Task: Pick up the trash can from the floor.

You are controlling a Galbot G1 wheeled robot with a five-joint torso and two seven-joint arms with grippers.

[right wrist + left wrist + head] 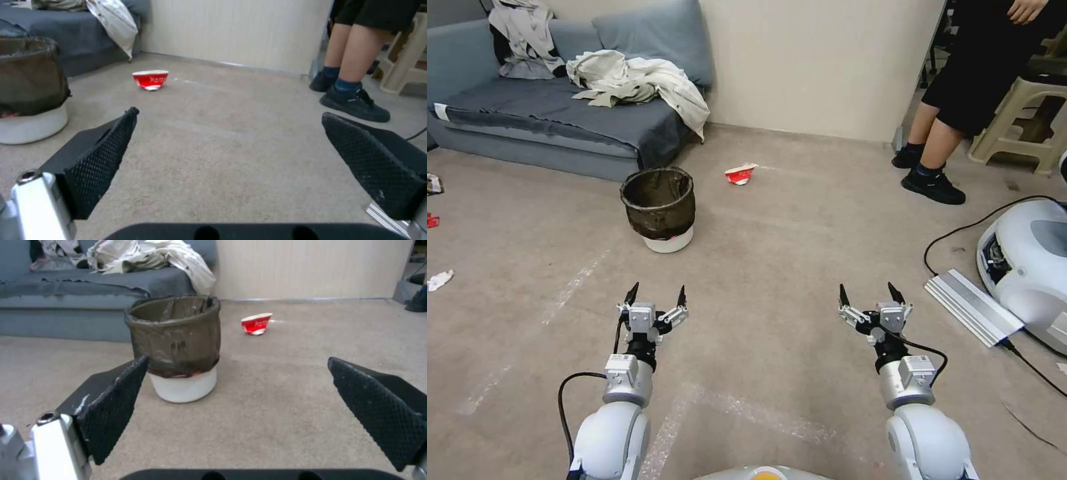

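The trash can (660,210) stands upright on the floor (774,253), ahead of the left tool (655,296) and a little to the left of it, well apart from both tools. It is a small round white bin lined with a dark brownish translucent bag folded over the rim and hanging down most of the wall, so that only a white band shows at the base. From the head view the inside looks dark; whether anything lies in it cannot be told.

The left tool hangs low over the floor with its two black fingers spread wide and nothing between them; in the left wrist view the can (178,350) shows beyond the gap, nearer one textured pad (113,406). The right tool (872,295) hangs level with the left one, equally wide open and holding nothing.

A crushed red and white cup (740,173) lies on its side on the floor beyond the can, farther from both tools. Behind the can stands a grey sofa (527,113) with pale clothes (640,83) heaped on it.
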